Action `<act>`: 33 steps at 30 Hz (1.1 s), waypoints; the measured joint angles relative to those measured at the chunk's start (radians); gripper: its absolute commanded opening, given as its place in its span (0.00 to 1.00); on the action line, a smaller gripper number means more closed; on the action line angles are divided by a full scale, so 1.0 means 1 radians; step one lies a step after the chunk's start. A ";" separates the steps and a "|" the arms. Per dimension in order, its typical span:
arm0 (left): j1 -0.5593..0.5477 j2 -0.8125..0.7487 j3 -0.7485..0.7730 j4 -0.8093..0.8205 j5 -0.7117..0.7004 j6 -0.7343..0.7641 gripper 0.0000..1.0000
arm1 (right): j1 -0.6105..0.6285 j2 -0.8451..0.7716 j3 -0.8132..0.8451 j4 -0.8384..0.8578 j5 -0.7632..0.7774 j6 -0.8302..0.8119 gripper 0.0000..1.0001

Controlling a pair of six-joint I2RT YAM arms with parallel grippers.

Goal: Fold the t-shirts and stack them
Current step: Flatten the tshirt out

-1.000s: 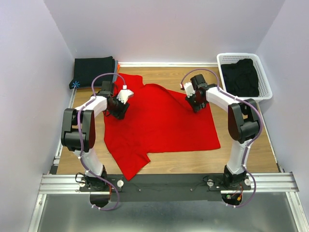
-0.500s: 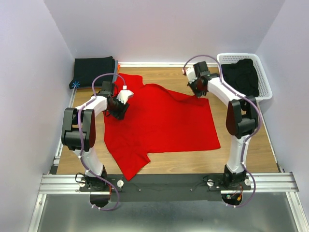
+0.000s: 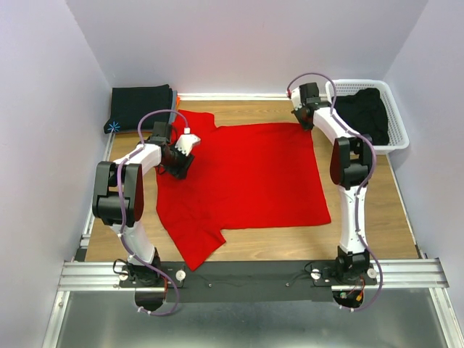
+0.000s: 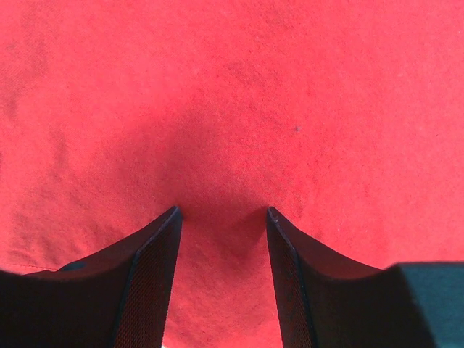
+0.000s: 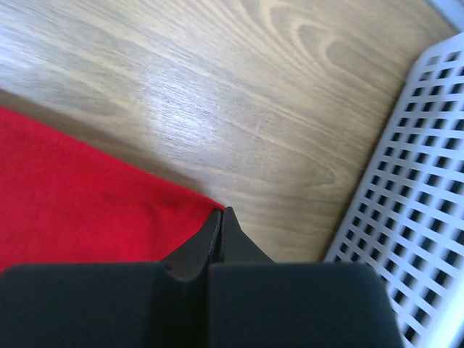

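- Red t-shirt [image 3: 239, 177] lies spread nearly flat across the middle of the wooden table [image 3: 377, 210] in the overhead view, with one sleeve toward the near edge and one toward the far left.
- Left tool [image 3: 177, 165] rests on the shirt's left side. Right tool [image 3: 308, 123] sits at the shirt's far right corner, beside a white lattice basket [image 3: 395, 145] holding crumpled black t-shirts [image 3: 362, 116].
- Folded black cloth [image 3: 141, 101] lies in the far left corner, off the red shirt.
- Left wrist view: red t-shirt [image 4: 232, 94] fills the picture. The left tool [image 4: 223, 214] is spread, both dark fingers [image 4: 156, 254] pressing down onto the cloth and pinching nothing.
- Right wrist view: the right tool [image 5: 221, 212] is pressed together, pinching the very corner of the red t-shirt [image 5: 72, 196]. Bare table [image 5: 217, 94] lies beyond, with the basket [image 5: 413, 188] at right.
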 measured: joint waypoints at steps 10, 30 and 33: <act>0.000 -0.003 0.019 0.012 0.000 -0.017 0.62 | -0.029 0.087 0.053 0.065 0.103 -0.035 0.39; 0.001 0.190 0.549 0.029 0.029 -0.155 0.56 | -0.002 -0.311 -0.190 0.023 -0.174 0.055 0.45; 0.001 0.292 0.653 0.042 0.027 -0.196 0.53 | -0.002 -0.313 -0.253 0.016 -0.209 0.082 0.36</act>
